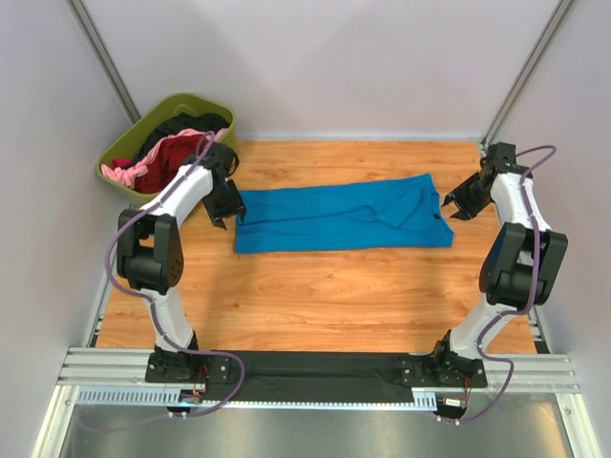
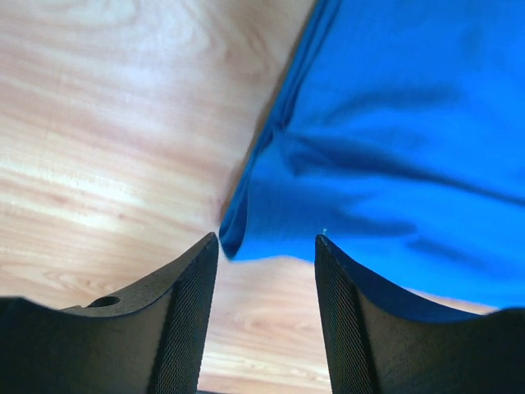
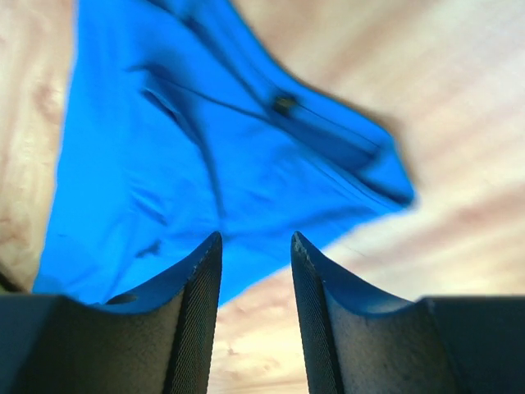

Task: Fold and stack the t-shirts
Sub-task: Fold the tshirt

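The blue t-shirt [image 1: 334, 221] lies flat in the middle of the wooden counter [image 1: 334, 296], folded into a long band that runs from left to right. Its collar end, with a few creases, points toward the right arm.

At the shirt's left end is the left gripper [image 1: 229, 212]. Its fingers are spread apart with nothing between them, and from its wrist camera one corner of the cloth sits just past the gap. At the other end the right gripper [image 1: 458, 205] is just off the collar edge. It is also parted and holding nothing. Its wrist view is blurred, but the blue cloth fills the space beyond its fingertips. The right gripper does not touch the cloth; I cannot tell whether the left one does.

In the far left corner, behind the left arm, stands a green tub [image 1: 115, 153]. It is heaped with more shirts: a dark red one [image 1: 177, 153], a pink one [image 1: 134, 174] spilling toward the rim, and a black one [image 1: 191, 124] at the back.
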Controlling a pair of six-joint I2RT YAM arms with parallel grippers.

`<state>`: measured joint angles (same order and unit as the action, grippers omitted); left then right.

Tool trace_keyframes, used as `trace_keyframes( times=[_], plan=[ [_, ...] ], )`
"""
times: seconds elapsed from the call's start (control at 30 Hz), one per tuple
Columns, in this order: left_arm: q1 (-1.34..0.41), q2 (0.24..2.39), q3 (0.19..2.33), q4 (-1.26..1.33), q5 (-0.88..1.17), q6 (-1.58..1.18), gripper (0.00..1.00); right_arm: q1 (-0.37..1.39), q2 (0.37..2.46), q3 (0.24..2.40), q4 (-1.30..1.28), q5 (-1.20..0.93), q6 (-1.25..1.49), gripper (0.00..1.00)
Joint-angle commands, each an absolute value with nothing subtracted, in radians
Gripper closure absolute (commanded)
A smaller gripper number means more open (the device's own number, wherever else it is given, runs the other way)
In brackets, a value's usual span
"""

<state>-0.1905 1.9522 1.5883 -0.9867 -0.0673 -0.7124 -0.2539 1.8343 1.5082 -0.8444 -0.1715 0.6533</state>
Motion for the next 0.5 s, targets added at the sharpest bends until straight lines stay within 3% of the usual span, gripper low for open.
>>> trace_keyframes(
  times=[0.0, 0.47],
  plan=[
    [-0.198, 1.809, 1.471, -0.884, -0.025, -0.672, 0.42, -0.273, 1.770, 1.424, -0.882, -0.098, 0.623, 0.59],
    [-0.298, 1.792, 1.310, -0.841, -0.064, -0.670, 0.43, -0.295, 1.841, 1.298, -0.755, -0.083, 0.620, 0.58]
  ],
)
